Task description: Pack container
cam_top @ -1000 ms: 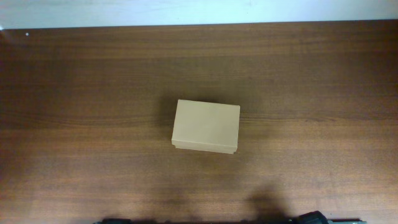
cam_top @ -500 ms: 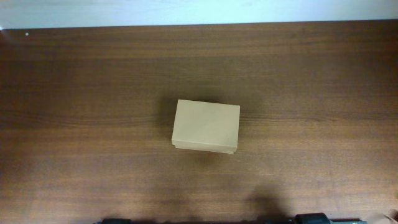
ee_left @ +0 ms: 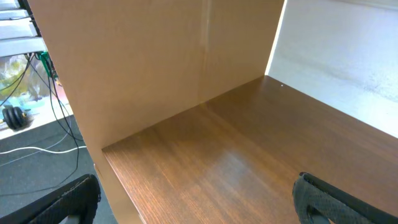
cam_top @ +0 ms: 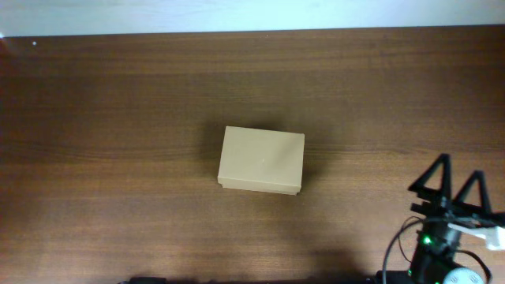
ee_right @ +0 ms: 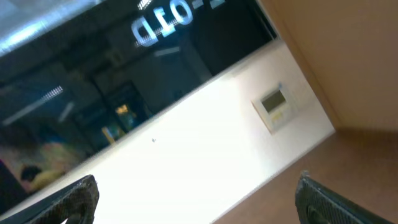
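The right gripper (cam_top: 460, 167) has its 2 dark fingers (cam_top: 432, 180) spread wide. Nothing is held between them, and only bare table (cam_top: 118, 118) shows in the gap. In the right wrist view the same 2 fingers sit in the bottom corners, far from each other. That camera looks up at a white wall (ee_right: 205, 143) with a small white box (ee_right: 273, 102) fixed on it. Above the wall is a dark window (ee_right: 93, 74) with back-to-front letters, and a tan panel (ee_right: 348, 56) fills the top right corner. The left gripper (ee_left: 198, 186) is spread wide too, with nothing in it. Its 2 finger tips (ee_left: 68, 199) poke up at the bottom corners of the left wrist view, the left one over the grey floor and the right one over the brown wooden table. Past them we see a big tan board (ee_left: 155, 56) standing at the table's edge. Beside it, off the table, are some cables (ee_left: 56, 124) and black headphones (ee_left: 12, 116). From overhead, the container (cam_top: 261, 160) lies flat in the middle of the table with its lid down. The right gripper is well apart from it, off to the right and near the bottom edge, with a small green light (cam_top: 426, 239) on the arm behind it. A small dark bit (cam_top: 146, 280) shows at the bottom edge on the left side, and we cannot tell what part it is.
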Available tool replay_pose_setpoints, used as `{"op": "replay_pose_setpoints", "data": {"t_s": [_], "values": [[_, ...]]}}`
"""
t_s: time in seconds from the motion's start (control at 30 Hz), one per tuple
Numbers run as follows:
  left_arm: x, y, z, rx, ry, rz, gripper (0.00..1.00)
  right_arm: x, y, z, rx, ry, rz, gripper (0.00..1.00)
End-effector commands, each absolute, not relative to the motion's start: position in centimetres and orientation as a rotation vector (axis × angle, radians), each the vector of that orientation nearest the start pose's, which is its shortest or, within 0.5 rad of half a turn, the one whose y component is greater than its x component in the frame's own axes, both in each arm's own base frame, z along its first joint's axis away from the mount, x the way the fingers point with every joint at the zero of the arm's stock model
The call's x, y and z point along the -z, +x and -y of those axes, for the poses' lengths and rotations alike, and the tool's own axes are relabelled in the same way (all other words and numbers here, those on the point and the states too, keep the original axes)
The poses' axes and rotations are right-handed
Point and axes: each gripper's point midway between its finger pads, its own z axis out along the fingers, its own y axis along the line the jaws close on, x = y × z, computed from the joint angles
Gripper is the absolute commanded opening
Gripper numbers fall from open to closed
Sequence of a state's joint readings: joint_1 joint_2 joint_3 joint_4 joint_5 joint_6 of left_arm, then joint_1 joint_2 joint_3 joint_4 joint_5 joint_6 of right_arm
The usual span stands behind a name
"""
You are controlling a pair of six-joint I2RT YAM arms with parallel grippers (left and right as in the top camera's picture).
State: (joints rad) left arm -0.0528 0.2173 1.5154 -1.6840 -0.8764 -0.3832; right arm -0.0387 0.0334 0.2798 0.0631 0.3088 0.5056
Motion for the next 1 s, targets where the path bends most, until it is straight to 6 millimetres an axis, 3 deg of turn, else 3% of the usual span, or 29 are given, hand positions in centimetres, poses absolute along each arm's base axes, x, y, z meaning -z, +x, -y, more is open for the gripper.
{"op": "replay_pose_setpoints", "data": {"t_s": [0.0, 0.13, 0.67, 0.97], "values": [[-35.2, -5.8, -13.7, -0.555, -0.861, -1.621, 1.0, -28.8, 21.3, 5.9, -0.204, 0.589, -1.171, 0.99], [-35.2, -5.8, -13.7, -0.555, -0.861, -1.621, 1.0, -25.5, 22.3, 5.9, -0.193, 0.597, -1.229, 0.99], [-35.2, -5.8, -13.7, -0.555, -0.861, -1.621, 1.0, -20.0, 23.6, 5.9, -0.168, 0.618, -1.339, 0.99], [-35.2, -5.9, -13.7, -0.555, -0.861, -1.621, 1.0, -19.5, 23.7, 5.9, -0.171, 0.628, -1.354, 0.99]]}}
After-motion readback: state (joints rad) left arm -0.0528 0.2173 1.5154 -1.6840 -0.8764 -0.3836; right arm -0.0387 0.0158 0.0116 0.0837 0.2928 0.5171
